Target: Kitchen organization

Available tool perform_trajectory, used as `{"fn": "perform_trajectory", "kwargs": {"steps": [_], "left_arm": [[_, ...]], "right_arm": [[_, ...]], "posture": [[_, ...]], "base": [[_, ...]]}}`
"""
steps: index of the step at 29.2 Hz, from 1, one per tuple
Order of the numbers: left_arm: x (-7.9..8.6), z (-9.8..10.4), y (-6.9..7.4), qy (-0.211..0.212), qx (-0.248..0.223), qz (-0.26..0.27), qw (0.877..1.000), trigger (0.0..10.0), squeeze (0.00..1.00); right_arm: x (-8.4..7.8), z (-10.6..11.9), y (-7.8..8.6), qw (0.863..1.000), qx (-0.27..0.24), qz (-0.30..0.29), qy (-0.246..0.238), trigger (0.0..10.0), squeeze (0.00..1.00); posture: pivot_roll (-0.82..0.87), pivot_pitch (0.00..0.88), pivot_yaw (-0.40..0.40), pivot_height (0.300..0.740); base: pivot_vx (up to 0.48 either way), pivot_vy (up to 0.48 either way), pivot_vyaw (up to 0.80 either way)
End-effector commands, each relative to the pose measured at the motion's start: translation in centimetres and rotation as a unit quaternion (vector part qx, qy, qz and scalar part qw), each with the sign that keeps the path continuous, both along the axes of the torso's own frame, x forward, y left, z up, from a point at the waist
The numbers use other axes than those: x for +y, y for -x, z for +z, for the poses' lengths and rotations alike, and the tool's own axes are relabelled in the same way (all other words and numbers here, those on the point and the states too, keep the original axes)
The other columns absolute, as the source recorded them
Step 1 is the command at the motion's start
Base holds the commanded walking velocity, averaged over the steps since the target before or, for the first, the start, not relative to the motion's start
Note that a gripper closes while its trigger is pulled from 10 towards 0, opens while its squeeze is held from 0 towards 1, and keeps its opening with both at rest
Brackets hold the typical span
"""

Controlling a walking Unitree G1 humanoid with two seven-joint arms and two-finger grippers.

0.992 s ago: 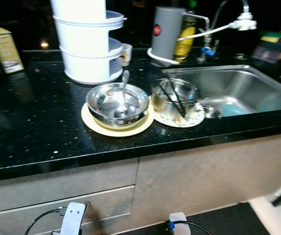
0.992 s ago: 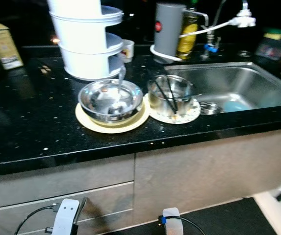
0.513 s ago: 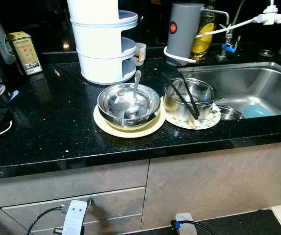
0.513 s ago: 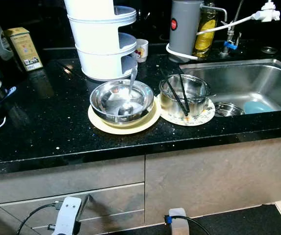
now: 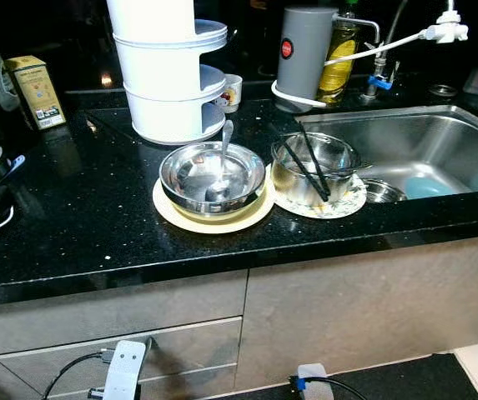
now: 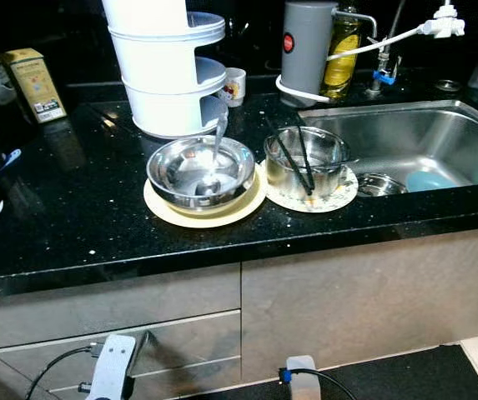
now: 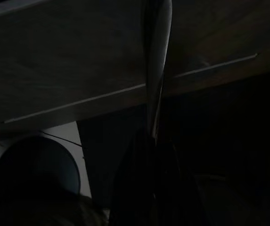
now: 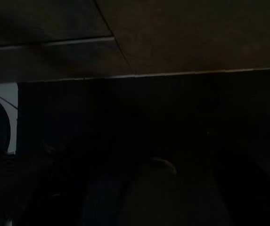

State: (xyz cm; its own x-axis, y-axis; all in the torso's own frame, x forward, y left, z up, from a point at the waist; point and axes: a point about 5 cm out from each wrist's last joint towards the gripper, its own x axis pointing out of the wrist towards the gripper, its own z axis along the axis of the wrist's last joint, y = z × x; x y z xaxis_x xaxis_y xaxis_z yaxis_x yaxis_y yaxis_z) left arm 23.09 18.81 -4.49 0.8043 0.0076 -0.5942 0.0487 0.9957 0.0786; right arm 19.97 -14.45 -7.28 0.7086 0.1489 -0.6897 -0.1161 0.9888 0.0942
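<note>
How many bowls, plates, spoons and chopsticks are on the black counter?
Bowls: 2
Plates: 2
Spoons: 1
Chopsticks: 2
Total: 7

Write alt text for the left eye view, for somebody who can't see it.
Two steel bowls sit on plates on a black counter: the left bowl holds a spoon, the right bowl holds black chopsticks. A steel sink lies to the right, a white tiered container behind.
</note>
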Motion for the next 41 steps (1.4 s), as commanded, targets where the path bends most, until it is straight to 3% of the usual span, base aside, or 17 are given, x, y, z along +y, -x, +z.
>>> {"fn": "perform_trajectory", "kwargs": {"steps": [1,41], "left_arm": [[-0.09,-0.46,0.50,0.004,0.013,0.005,1.000,10.0,0.00],[-0.27,-0.48,0.38,0.006,0.013,0.007,1.000,10.0,0.00]], "right_arm": [[-0.30,-0.28,0.48,1.000,0.009,0.000,0.003,10.0,0.00],[-0.76,-0.14,0.22,1.000,0.007,0.008,0.011,10.0,0.00]], "posture": [[-0.02,0.107,-0.027,0.740],[-0.03,0.109,-0.032,0.740]], "base": [[0.000,-0.379,0.00],[0.000,-0.378,0.00]]}}
